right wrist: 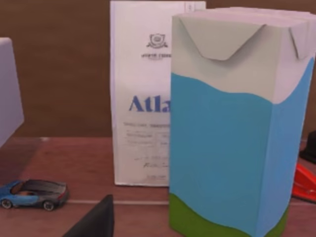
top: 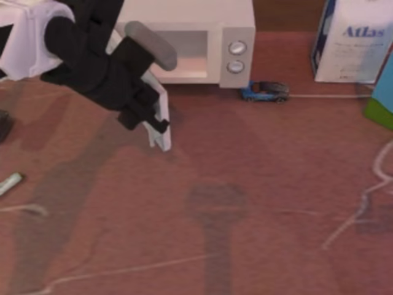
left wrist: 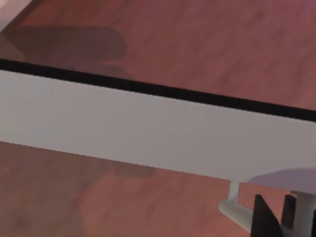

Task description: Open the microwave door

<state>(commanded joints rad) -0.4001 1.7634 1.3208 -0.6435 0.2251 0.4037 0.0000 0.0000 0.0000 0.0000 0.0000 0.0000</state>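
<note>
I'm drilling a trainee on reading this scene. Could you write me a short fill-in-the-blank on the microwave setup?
1. The microwave door is swung ____, showing the cavity of the microwave.
2. The left gripper is at the door's ____ edge.
3. The small car beside the microwave is ____ in colour.
4. The carton at the table's right reads ____.

Missing words: open; outer; blue; Atlas

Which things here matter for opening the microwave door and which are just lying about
Job: the microwave, the microwave door swung open, and the left gripper at the door.

Lying about: toy car, Atlas carton, blue and green carton.
</note>
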